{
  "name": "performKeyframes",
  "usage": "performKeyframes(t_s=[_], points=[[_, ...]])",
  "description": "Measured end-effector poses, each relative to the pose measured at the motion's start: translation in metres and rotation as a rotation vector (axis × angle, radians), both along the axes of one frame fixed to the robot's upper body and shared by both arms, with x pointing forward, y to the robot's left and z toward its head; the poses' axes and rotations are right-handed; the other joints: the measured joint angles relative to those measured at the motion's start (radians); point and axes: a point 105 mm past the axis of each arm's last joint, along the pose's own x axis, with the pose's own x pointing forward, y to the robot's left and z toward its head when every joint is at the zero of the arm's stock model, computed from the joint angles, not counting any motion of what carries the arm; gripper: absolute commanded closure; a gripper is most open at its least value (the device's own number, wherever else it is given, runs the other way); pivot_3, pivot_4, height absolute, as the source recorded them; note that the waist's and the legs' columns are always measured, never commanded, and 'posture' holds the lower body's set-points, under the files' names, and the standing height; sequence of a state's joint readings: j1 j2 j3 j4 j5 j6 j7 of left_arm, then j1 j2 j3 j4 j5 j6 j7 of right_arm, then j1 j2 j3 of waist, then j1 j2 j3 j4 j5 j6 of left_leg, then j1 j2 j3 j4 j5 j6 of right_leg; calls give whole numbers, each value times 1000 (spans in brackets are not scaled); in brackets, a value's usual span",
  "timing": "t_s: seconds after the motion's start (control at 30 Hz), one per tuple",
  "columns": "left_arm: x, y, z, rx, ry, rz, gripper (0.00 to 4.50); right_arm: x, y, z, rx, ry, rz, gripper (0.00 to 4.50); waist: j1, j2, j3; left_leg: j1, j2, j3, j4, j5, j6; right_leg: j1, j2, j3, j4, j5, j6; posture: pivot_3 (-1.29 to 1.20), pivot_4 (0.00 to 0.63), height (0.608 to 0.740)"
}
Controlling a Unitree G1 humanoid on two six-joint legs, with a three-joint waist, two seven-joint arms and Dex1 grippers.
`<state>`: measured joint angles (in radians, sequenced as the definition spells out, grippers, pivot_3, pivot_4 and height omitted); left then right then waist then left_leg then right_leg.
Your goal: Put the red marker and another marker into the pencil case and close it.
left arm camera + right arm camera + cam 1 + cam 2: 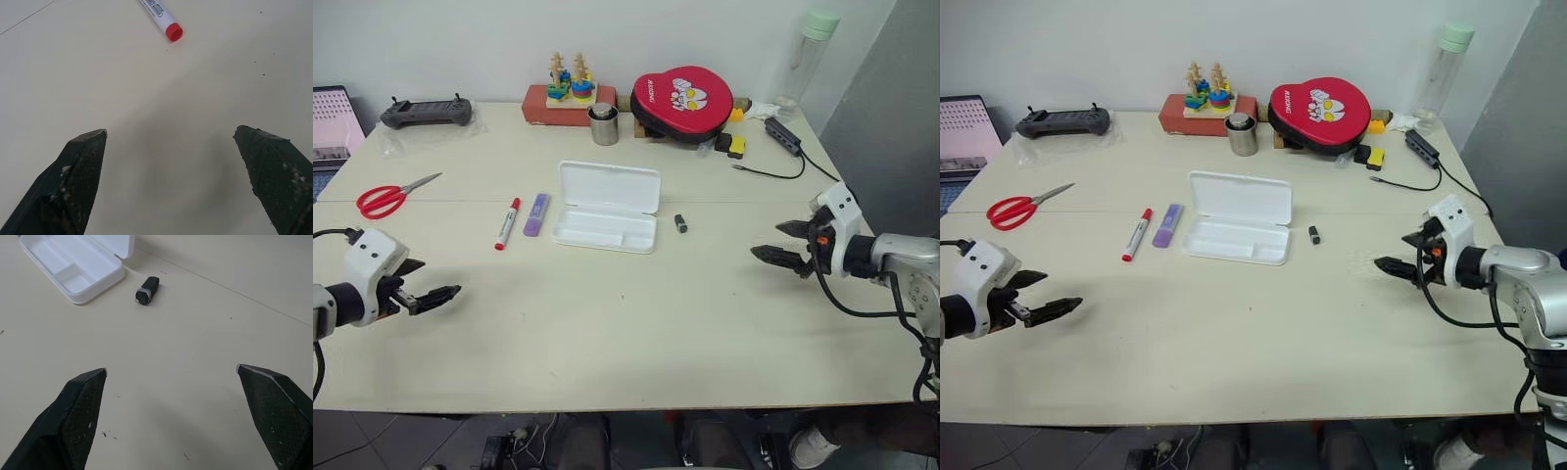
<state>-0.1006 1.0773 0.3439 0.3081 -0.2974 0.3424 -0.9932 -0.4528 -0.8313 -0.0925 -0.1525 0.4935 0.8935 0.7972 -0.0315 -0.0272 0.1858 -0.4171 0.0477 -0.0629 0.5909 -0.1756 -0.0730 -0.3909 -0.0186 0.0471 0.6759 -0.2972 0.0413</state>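
Since pencil case (607, 207) is lying open mid-table, lid back, tray empty, we are judging first step to be picking up red marker (507, 223). It is resting left of case, purple marker (536, 213) just beside it, between it and case. Best approach, we are thinking: left claw (423, 290) descending across barrel, pinching mid-length, avoiding purple neighbour. Left claw is hovering near table edge, fingers spread wide, gripping nothing. Right claw (783, 244) is likewise gaping, touching nothing, hanging right of case.

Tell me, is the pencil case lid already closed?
No, the pencil case lies open, its lid folded back and the tray inside empty.
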Motion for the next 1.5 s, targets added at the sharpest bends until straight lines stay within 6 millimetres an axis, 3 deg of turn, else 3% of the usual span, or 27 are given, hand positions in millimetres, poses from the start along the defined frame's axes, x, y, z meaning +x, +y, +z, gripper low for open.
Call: performKeyframes(t_s=[0.4, 0.83, 1.0, 1.13, 1.27, 1.4, 1.5], points=[[2, -11, -8, -52, 2, -18, 0, -1, -1, -5, 4, 15, -14, 33, -1, 0, 0, 0, 0, 1, 0, 0, 0, 0, 0, 0, 1, 0, 1, 0, 150, 740], [-1, -8, -13, -36, 11, 0, 0, -2, -1, -8, 7, 27, -11, 33, -1, 0, 0, 0, 0, 1, 1, 0, 0, 0, 0, 0, 2, 1, 1, 0, 150, 740], [1, -6, -15, 4, -12, 22, 0, -6, 7, -8, 20, 28, 63, 33, -1, 0, 0, 1, 0, 1, 1, 0, 0, 0, 0, 0, 2, 1, 1, 0, 150, 740], [17, -34, -19, -77, -114, -10, 0, -6, 37, 8, 53, -30, 212, 33, 0, 0, 0, 1, 0, 0, 3, 0, 0, 1, 0, 0, 3, 2, 3, 0, 150, 740], [45, -102, -3, -224, -298, -148, 0, 8, 86, 19, 64, -113, 351, 33, 0, -1, -1, 1, 0, 0, 8, 1, 0, 2, 1, 1, 3, 4, 6, 0, 150, 740], [54, -148, 17, -403, -413, -221, 0, 25, 114, -4, 27, -81, 388, 33, -1, -2, -1, -1, -1, 1, 10, 0, 0, 3, 0, 3, 3, 7, 2, 0, 150, 740], [55, -188, 30, -509, -447, -316, 0, 41, 148, -24, -10, -63, 425, 33, -4, -2, -1, 0, -1, 0, 10, 1, 0, 2, 1, 3, 4, 8, 2, 0, 150, 740]])
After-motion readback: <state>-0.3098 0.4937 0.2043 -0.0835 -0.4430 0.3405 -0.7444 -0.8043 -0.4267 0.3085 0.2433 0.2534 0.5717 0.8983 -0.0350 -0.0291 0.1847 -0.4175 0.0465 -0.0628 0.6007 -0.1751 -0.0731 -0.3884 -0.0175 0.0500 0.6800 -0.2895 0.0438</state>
